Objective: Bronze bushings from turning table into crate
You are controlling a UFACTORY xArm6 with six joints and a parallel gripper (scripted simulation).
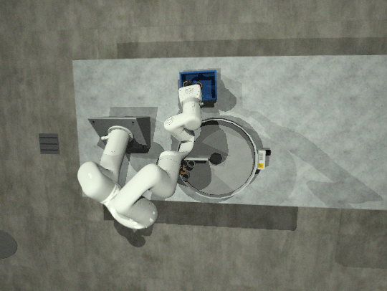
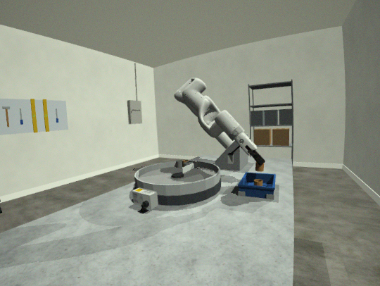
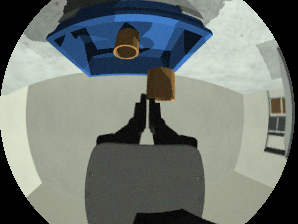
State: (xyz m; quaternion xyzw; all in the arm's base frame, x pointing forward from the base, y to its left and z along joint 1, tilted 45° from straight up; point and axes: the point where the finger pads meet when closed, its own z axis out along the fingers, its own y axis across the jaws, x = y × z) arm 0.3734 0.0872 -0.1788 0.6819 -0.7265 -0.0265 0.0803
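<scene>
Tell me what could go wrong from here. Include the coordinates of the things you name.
The gripper (image 1: 189,83) (image 2: 261,163) (image 3: 147,101) seems to pinch the held bushing (image 1: 185,84) (image 2: 260,168) (image 3: 161,85) by one side, so it could swing or slip. Released over the crate (image 1: 216,84) (image 2: 250,191) (image 3: 160,25), it might knock the bushing already inside (image 1: 199,85) (image 2: 258,182) (image 3: 127,42). Later, reaching for the remaining bronze bushing (image 1: 183,172) could disturb the steel bushings (image 1: 191,163) crowding it.
</scene>
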